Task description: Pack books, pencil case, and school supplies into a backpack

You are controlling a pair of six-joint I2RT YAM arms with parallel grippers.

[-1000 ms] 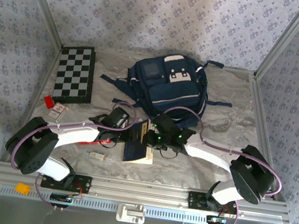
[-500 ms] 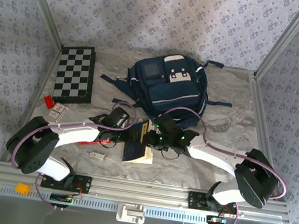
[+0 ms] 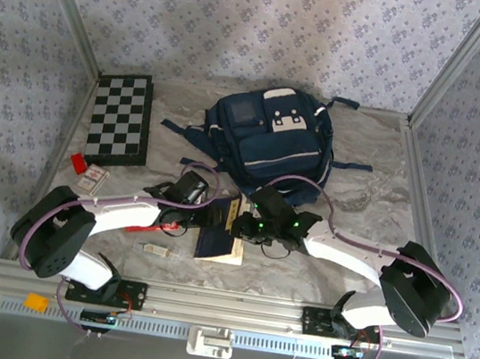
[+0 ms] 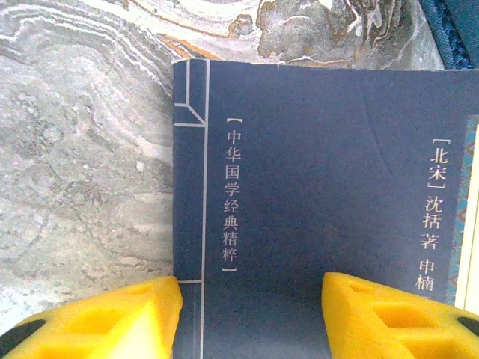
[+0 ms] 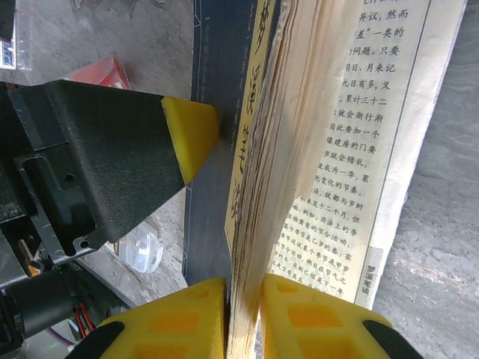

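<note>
The top external camera looks down from behind the arm bases at 6 o'clock over the whole worktop [image 3: 376, 177]. Both wrist cameras sit very close to the dark blue book [image 3: 211, 242] that all views share: the left faces its cover, the right its page edges.

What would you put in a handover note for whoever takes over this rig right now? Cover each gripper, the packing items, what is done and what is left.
Left gripper: open, one fingertip against the cover of the dark blue paperback book.
Right gripper: shut on that book's page edge.
The book is between the grippers, on the near side of the navy-blue fabric backpack; the flat red pencil case lies partly under the left arm, the small pale stick beside it.
Done: nothing visibly packed.
Left: book, pencil case and stick into the backpack.
</note>
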